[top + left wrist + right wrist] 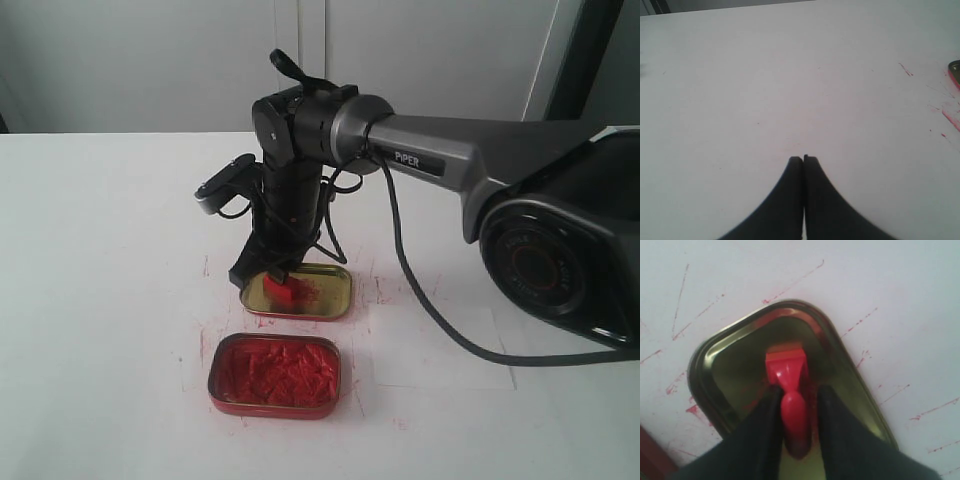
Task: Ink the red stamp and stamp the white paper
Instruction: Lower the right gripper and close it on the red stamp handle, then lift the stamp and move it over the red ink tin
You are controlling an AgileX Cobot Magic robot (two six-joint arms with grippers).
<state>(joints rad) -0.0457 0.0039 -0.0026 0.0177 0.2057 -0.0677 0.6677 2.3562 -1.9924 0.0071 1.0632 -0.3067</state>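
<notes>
White lettering reading "PiPER" marks the right arm's grey forearm [440, 150]. Raised lettering ringing the round joint cap [540, 265] is too blurred to read.

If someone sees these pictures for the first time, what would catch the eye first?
The rounded rectangular tin of bright red ink nearest the exterior camera stands out most. Just behind it, the small red plastic stamp sits in the shallow gold-coloured metal lid, between the black fingers of the right gripper. Around both, red ink streaks mark the white table.
</notes>
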